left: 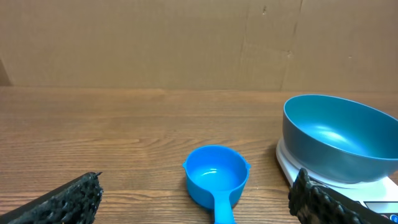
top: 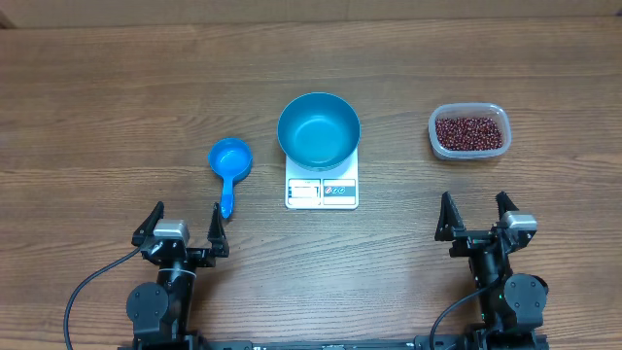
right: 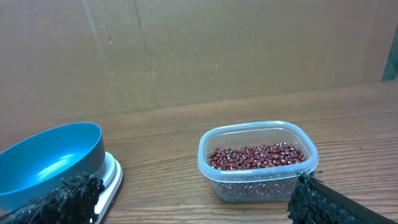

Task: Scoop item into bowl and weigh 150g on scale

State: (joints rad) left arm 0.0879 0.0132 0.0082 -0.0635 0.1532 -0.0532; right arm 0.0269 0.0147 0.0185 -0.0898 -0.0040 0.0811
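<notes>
Beans (top: 469,132): tiny, oval, dark red-brown, a loose maroon heap in the lower part of a clear tub (top: 434,124) w/ rounded corners. Tub sits R of the scale (top: 322,192), well apart, farther back than its display edge, approx level w/ the bowl (top: 319,129). Tub's long axis runs L–R, approx parallel to the scale's front edge.

Bowl: round, deep, bright blue, upright, mouth up. It rests on the back part of the scale and overhangs its far edge. Scale: flat, white, square; display + label panels show in front of the bowl, facing the arms.

Scoop (top: 230,160): small, blue, L of the scale, near, not touching. Cup end points away from the arms, handle back toward them; long axis approx far–near, slightly slanted.

R gripper (top: 474,199): near side + R of the scale, jaws spread wide, gripping nothing. Beans lie ahead of it, apart, framed btw its fingers in the wrist view.

L gripper (top: 186,209): near side + L of the scale, jaws wide apart, holding nothing. Scoop lies just ahead, handle end reaching in btw its fingers in the wrist view.

All on a wood table (top: 117,97).
</notes>
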